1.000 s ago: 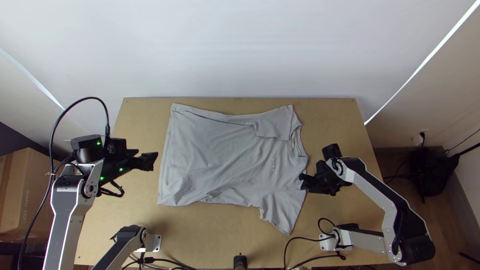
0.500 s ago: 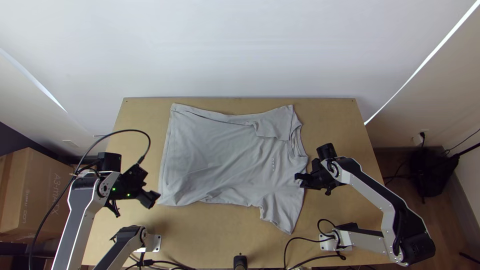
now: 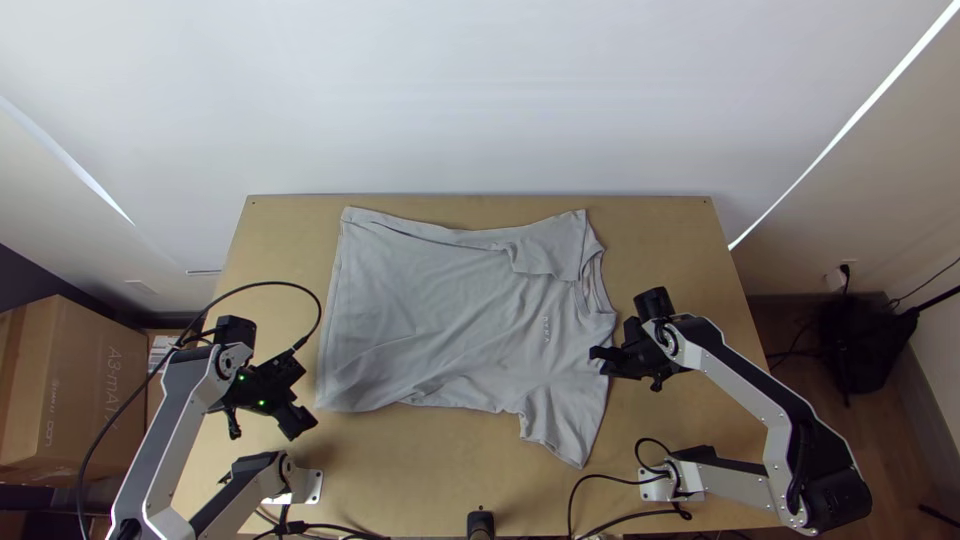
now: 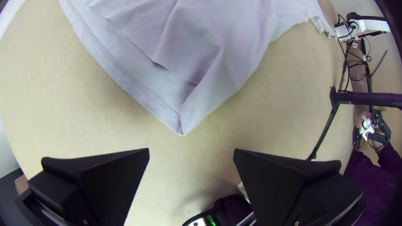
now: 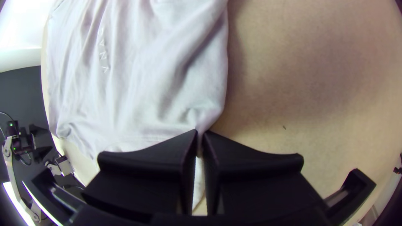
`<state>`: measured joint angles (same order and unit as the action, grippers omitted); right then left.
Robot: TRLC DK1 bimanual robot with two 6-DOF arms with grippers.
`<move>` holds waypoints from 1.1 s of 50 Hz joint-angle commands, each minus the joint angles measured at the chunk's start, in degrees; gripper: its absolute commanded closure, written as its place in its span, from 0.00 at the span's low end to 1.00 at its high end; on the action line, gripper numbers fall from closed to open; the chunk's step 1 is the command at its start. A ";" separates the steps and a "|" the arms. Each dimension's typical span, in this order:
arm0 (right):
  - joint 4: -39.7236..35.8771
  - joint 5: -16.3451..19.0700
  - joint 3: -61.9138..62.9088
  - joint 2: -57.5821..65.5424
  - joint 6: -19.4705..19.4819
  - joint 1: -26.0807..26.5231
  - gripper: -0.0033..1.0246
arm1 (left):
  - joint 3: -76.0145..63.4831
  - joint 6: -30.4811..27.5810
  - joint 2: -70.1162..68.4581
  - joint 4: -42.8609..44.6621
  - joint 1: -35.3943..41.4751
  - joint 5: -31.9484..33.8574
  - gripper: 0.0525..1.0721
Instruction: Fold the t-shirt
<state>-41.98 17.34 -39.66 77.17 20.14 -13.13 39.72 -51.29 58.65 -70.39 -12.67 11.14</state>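
Well, the soft, light grey fabric t-shirt (image 3: pixel 440 310) lies spread on the light wooden table (image 3: pixel 670 230), its far sleeve (image 3: pixel 552 247) folded in over the body. My right gripper (image 5: pixel 201 132), its wide flat black fingers closed, pinches the shoulder edge between collar and near sleeve (image 3: pixel 562 425). My left gripper (image 4: pixel 191 149) is wide and holds nothing, just beside the near hem corner (image 4: pixel 181 125). I'd expect thin, limp, light cloth that wrinkles rather than slips, so I should grip that corner low, catching every layer. Between shirt and the table's near edge I have room, but my silver-grey left arm base (image 3: pixel 312 486) stands there; swinging wide could bump it.
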 commanded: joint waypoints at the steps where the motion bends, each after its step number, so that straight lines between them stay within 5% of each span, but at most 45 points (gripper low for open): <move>1: 0.67 -0.64 1.43 -0.88 1.39 -0.76 0.97 | -1.58 -1.97 0.85 0.61 -0.25 -0.06 0.09; 30: 1.81 -0.64 1.87 -0.79 2.53 -1.11 0.97 | -3.43 -1.01 6.91 7.55 0.54 1.26 0.29; 35: 1.90 -0.64 2.04 -0.79 2.62 -1.11 0.97 | -3.87 -0.13 7.00 8.69 1.86 1.61 0.44; 48: 1.90 -0.64 2.31 -0.88 2.71 -1.03 0.97 | -4.04 1.63 7.70 9.75 3.96 3.10 0.45; 55: 1.90 -0.64 2.31 -1.23 2.80 -0.94 0.97 | -4.48 2.42 7.88 10.62 5.11 4.16 0.68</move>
<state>-40.07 17.15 -38.92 76.82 22.06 -13.82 36.62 -49.47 65.65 -59.92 -8.23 14.41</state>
